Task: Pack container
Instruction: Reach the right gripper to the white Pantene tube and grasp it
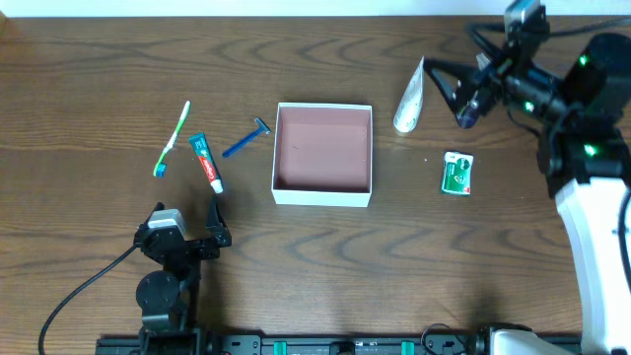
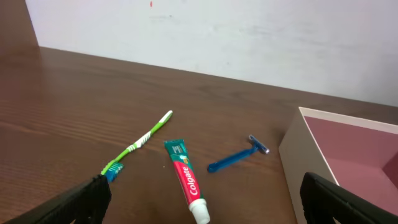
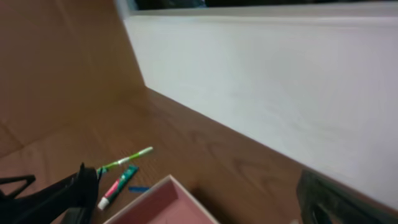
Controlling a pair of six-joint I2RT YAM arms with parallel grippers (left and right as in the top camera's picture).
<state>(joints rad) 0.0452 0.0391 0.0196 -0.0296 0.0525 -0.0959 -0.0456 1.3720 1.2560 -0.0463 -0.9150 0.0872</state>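
Observation:
The container [image 1: 321,196], a white square box with a pinkish-brown inside, sits at mid-table and holds nothing. Left of it lie a green toothbrush [image 1: 174,138], a Colgate toothpaste tube [image 1: 206,163] and a blue razor [image 1: 246,140]. Right of it lie a white tube [image 1: 409,97] and a green packet [image 1: 456,173]. My left gripper [image 1: 187,221] is open and empty, just in front of the toothpaste [image 2: 186,180]. My right gripper [image 1: 449,94] is open and empty, raised beside the white tube. The box also shows in the left wrist view [image 2: 298,155] and the right wrist view [image 3: 163,190].
A white wall [image 2: 249,37] runs along the table's far edge. The right arm's white base [image 1: 592,227] stands at the right side. A black cable [image 1: 79,291] trails from the left arm near the front edge.

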